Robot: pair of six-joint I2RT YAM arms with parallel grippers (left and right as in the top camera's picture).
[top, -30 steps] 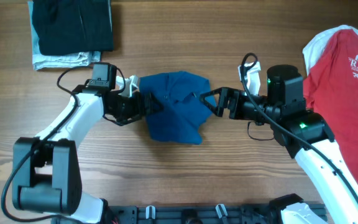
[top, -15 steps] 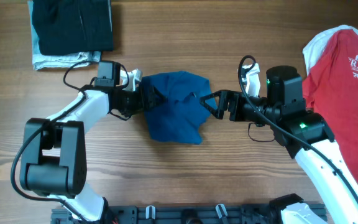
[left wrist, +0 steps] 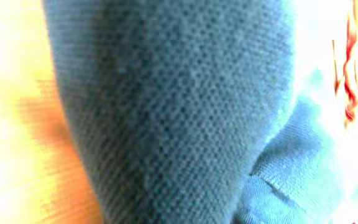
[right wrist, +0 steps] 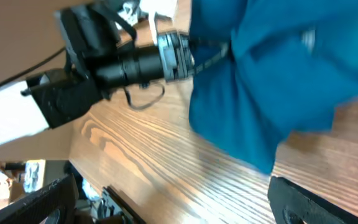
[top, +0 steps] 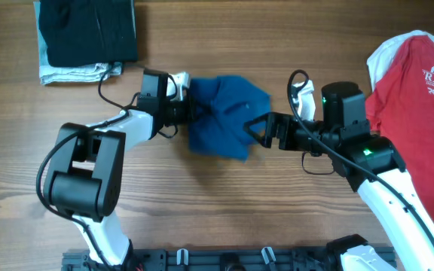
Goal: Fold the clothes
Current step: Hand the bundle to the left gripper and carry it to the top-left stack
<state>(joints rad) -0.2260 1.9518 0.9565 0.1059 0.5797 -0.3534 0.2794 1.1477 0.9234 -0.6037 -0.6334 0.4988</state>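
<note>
Blue shirt [top: 224, 113] sits bunched mid-frame. Left gripper [top: 189, 111] looks pinched on its left edge, and right gripper [top: 252, 129] jaws gape wide at its right edge.

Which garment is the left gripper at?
The dark blue shirt mid-table, bunched against the left gripper. The red T-shirt and the dark folded stack lie at the edges.

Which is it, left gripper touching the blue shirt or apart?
Touching. Overhead, the left gripper is buried in the edge of the blue shirt; cloth fills the left wrist view.
</note>
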